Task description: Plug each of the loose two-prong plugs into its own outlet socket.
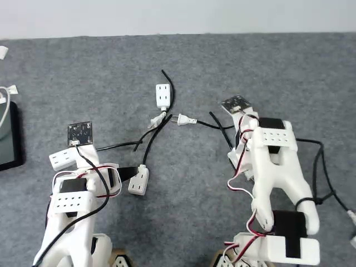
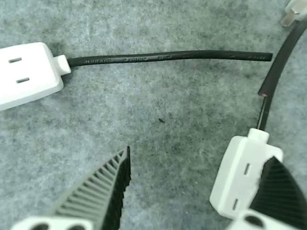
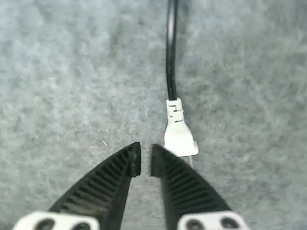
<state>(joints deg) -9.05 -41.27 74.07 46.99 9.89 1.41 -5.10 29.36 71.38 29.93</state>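
Wrist views: left pincer (image 2: 197, 160) spread beside socket (image 2: 240, 179); right pincer (image 3: 146, 160) closed beside plug (image 3: 178, 136).

Your high camera looks down from well above the white rectangular plastic outlet socket (image 1: 139, 180) on grey carpet (image 1: 222, 61). Your left wrist camera sits close over that socket (image 2: 242, 177) (shared ground); the right wrist one hugs the carpet (image 3: 72, 72) away from it.
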